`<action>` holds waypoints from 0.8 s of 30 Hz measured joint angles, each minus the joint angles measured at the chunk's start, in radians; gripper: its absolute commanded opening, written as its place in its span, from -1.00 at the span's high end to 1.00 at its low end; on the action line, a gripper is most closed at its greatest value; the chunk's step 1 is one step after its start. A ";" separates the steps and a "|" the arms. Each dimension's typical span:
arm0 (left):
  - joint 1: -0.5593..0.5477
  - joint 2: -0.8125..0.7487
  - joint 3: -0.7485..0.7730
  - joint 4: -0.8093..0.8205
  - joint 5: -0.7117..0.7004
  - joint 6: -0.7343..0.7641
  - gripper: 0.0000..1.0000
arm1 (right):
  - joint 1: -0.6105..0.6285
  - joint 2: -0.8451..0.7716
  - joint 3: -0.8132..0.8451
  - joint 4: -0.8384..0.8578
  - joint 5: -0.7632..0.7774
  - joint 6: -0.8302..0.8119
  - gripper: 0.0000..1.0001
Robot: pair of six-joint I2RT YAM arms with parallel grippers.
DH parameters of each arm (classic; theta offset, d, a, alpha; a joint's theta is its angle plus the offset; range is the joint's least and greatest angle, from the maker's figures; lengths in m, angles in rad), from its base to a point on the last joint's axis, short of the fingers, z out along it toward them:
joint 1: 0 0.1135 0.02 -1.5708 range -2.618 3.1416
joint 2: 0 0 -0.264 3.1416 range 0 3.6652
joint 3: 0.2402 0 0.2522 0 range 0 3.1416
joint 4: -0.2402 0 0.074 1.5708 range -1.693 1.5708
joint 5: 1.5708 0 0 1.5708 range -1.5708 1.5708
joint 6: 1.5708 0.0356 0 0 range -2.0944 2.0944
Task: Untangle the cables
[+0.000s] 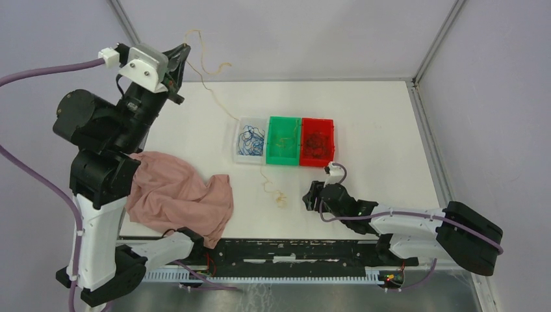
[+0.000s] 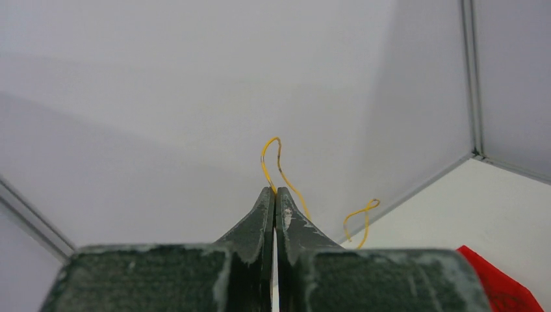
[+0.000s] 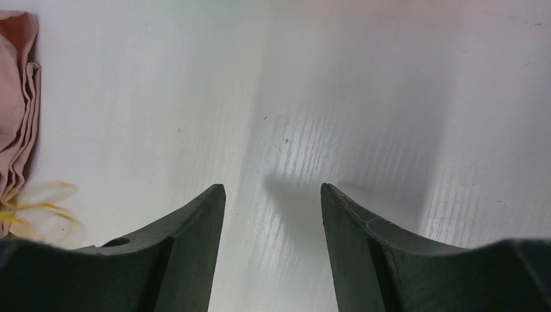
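1. Right gripper (image 1: 312,194) is low over the table (image 1: 390,130), fingers apart and empty.
2. The yellow cable (image 1: 280,199) has its loose end lying just beside that gripper.
3. Left gripper (image 1: 184,55), raised at the back, is clamped on the cable's top end. The step looks like drawing one strand out; next it likely needs lowering into the green bin (image 1: 282,160).

One long yellow cable (image 2: 281,170) lifted at far left, end pinched in the closed left pincer (image 2: 274,194); it trails down to a loose coil (image 1: 280,198) on the worktop (image 1: 377,130), near centre. Blue cables (image 1: 250,140) bunched in clear bin (image 1: 239,155), yellow strands (image 1: 282,142) in green bin (image 1: 270,160), dark tangle (image 1: 316,143) in red bin (image 1: 333,130).
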 measured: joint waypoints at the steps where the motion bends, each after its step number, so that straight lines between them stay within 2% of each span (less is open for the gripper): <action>1: 0.000 -0.006 -0.004 0.016 -0.016 0.006 0.94 | 0.000 -0.008 -0.002 -0.006 0.002 0.000 -0.28; 7: 0.000 -0.022 -0.040 0.182 -0.154 0.056 0.94 | 0.000 -0.063 -0.021 -0.024 0.003 -0.007 -0.30; 13: 0.001 -0.037 -0.051 0.166 -0.038 0.039 0.94 | 0.000 -0.090 -0.034 -0.045 0.002 -0.019 -0.31; 16: 0.001 -0.040 -0.056 0.133 0.013 0.013 0.94 | 0.001 -0.110 -0.010 -0.067 -0.014 -0.053 -0.38; 20: 0.001 -0.053 -0.074 0.101 0.063 -0.006 0.94 | 0.002 -0.118 0.122 -0.059 -0.080 -0.156 -0.48; 24: 0.001 -0.055 -0.077 0.077 0.109 -0.023 0.94 | 0.004 -0.079 0.298 0.045 -0.186 -0.289 -0.61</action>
